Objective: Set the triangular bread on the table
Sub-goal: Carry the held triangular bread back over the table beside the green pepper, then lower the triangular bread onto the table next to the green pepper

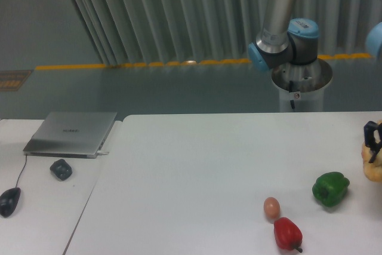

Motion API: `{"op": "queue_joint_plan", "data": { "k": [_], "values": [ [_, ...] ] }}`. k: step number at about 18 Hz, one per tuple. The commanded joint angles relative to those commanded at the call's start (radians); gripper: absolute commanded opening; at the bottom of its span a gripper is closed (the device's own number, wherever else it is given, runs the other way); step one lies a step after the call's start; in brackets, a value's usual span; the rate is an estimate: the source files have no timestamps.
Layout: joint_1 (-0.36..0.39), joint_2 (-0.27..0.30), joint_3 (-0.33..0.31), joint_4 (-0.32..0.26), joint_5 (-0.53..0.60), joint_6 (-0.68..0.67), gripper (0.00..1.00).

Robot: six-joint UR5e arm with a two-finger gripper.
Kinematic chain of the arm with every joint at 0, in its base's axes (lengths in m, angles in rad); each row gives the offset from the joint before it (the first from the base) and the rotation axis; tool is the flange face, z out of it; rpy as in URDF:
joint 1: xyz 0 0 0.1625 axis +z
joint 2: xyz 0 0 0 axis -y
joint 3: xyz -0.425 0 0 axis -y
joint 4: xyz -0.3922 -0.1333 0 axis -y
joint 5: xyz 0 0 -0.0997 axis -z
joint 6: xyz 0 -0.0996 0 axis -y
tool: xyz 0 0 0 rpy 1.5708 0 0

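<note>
— Looking from the biggest thing down: the large plain white matte table (197,165) is where the bread has to end up. Is it down yet?

— I'd say not. The pale tan-yellow piece of bread (375,162) shows only partly at the far right edge, with the dark two-finger gripper (372,137) right on top of it. It looks pinched between the fingers, and whether it touches the tabletop I can't tell, since the view cuts it off. Lowering and letting go seem left to do.

— And the arm?

— The grey metal tube arm with pale blue joint caps (278,25) rises from its round base behind the table.

— The rest?

— Smaller pieces: a glossy, lumpy green bell pepper (330,189) near the bread, a shiny red bell pepper (287,233), and a smooth little brown egg (271,207) just beside the red one.
</note>
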Motion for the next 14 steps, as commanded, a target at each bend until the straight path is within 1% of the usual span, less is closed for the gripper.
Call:
{"op": "queue_joint_plan", "data": {
  "k": [4,7,9,11,14],
  "values": [
    [-0.006,0.009,-0.034,0.0,0.003,0.008,0.34],
    [-0.018,0.009,-0.072,0.011,0.009,0.009,0.34],
    [-0.018,0.015,-0.103,0.012,0.011,0.034,0.35],
    [-0.018,0.018,-0.109,0.011,0.018,0.066,0.44],
    [-0.017,0.02,-0.112,0.012,0.018,0.068,0.46]
  ]
}}
